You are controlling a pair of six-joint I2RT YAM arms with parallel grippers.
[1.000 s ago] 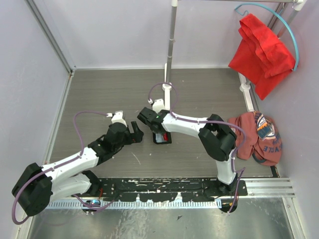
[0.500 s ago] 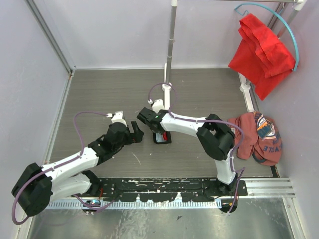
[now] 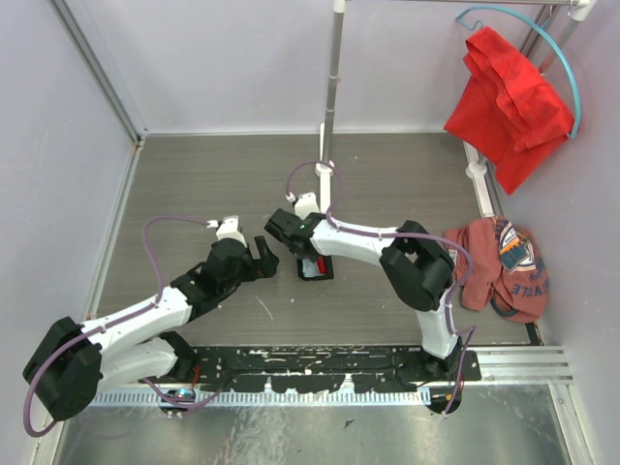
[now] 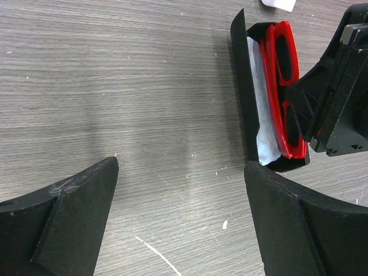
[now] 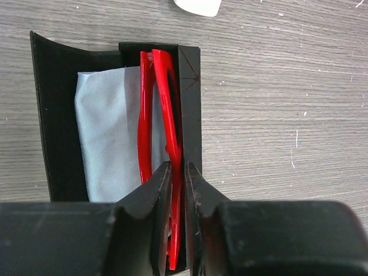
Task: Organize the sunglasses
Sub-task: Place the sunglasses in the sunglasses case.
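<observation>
The sunglasses [image 5: 168,109] are folded: thin bright red frame, slim red arms, dark lenses. They stand on edge inside the open black case [image 5: 57,115], with the pale blue cloth [image 5: 106,132] at their 9 o'clock. The right gripper [image 5: 177,168] flanks the frame closely with its jaws; I cannot tell if they press it. The left gripper [image 4: 181,172] has its jaws spread wide.

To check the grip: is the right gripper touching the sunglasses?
I cannot tell. The right wrist view shows the right gripper slightly open around the sunglasses, fingers on both sides of the red frame, a narrow gap beside it.
</observation>
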